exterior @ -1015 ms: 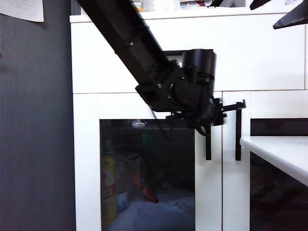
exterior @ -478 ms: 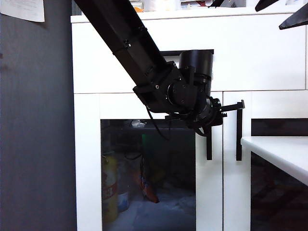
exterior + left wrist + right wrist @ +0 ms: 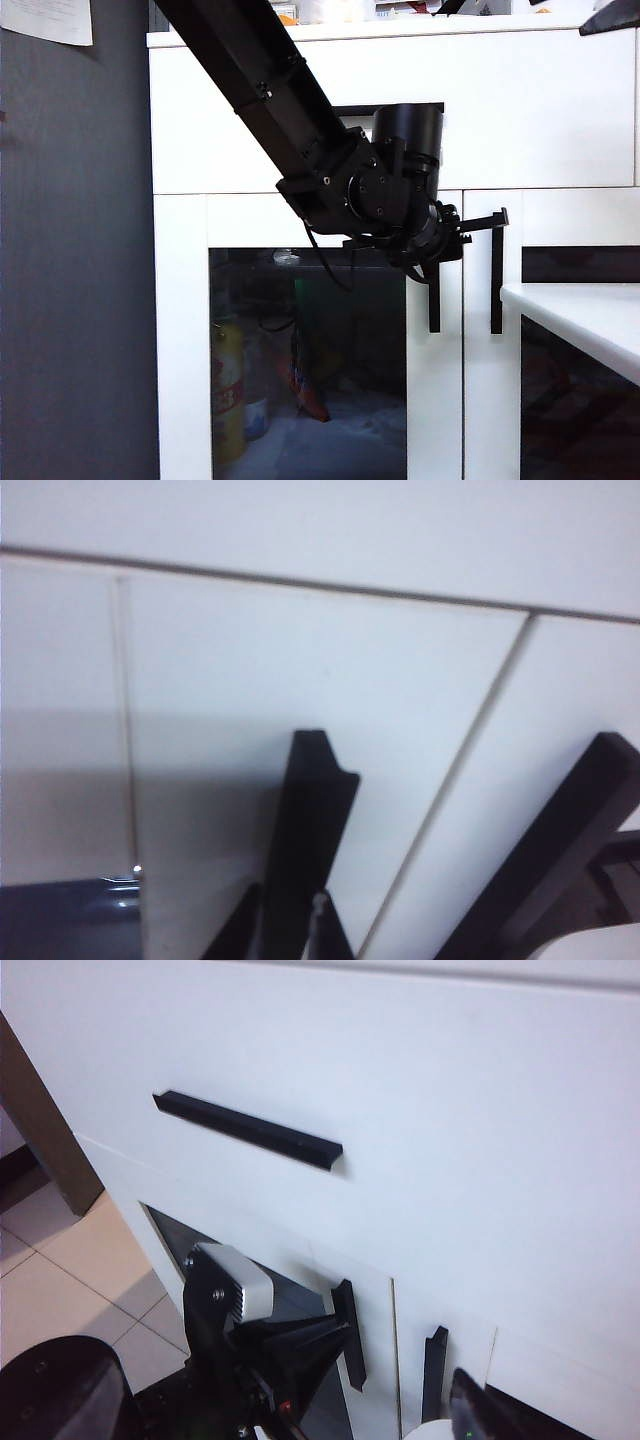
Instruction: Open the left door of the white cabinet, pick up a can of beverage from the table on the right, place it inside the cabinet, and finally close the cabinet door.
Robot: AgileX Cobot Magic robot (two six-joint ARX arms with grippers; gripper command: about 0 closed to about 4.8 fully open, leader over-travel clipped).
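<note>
The white cabinet (image 3: 550, 110) fills the exterior view. Its left door (image 3: 180, 330) stands flush with the frame. My left gripper (image 3: 437, 260) reaches in from the upper left and is shut on that door's vertical black handle (image 3: 433, 305). In the left wrist view the handle (image 3: 312, 820) runs between the two fingertips (image 3: 238, 938). My right gripper (image 3: 285, 1422) hangs high above the cabinet front, open, with one finger (image 3: 472, 1408) showing and nothing between the jaws. The table (image 3: 585, 320) shows only a corner. The can of beverage is out of view.
Behind the left door's glass stand a yellow bottle (image 3: 228, 390) and a red snack packet (image 3: 305, 385). The right door's handle (image 3: 496, 280) is close beside the gripped one. The drawer handle (image 3: 250, 1130) lies above. A dark wall (image 3: 75, 250) flanks the cabinet on the left.
My left wrist settled slightly at the handle and its blur is gone. The right gripper's fingers at the top right rose almost out of the exterior view. The door has not moved.
</note>
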